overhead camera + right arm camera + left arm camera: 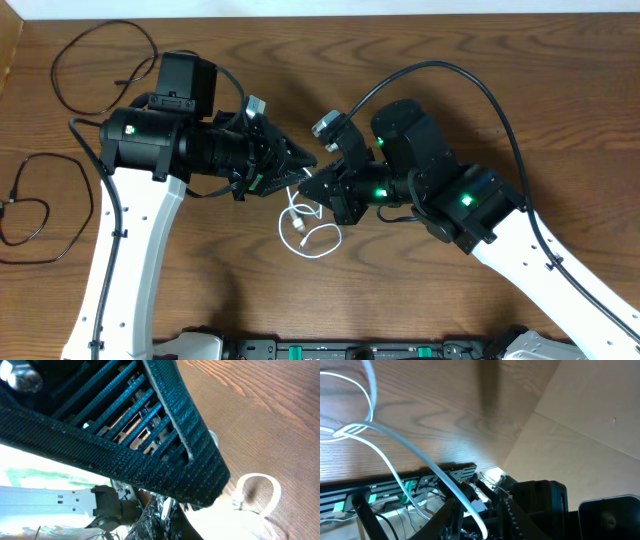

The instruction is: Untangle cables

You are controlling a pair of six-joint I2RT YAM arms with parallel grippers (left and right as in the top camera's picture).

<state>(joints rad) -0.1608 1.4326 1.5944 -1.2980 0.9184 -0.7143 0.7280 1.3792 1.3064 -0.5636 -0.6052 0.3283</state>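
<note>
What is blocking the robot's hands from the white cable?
Nothing visible. The left gripper and right gripper meet right over the white cable, which hangs down from them above the bare table.

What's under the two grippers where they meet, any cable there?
The white cable hangs in loops above the table beneath the left gripper and right gripper. Its upper end runs under them and is covered, so which of them holds it cannot be seen.

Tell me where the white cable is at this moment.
In the overhead view, the white cable hangs looped above the middle of the table, just below the spot where the left gripper and right gripper meet.
</note>
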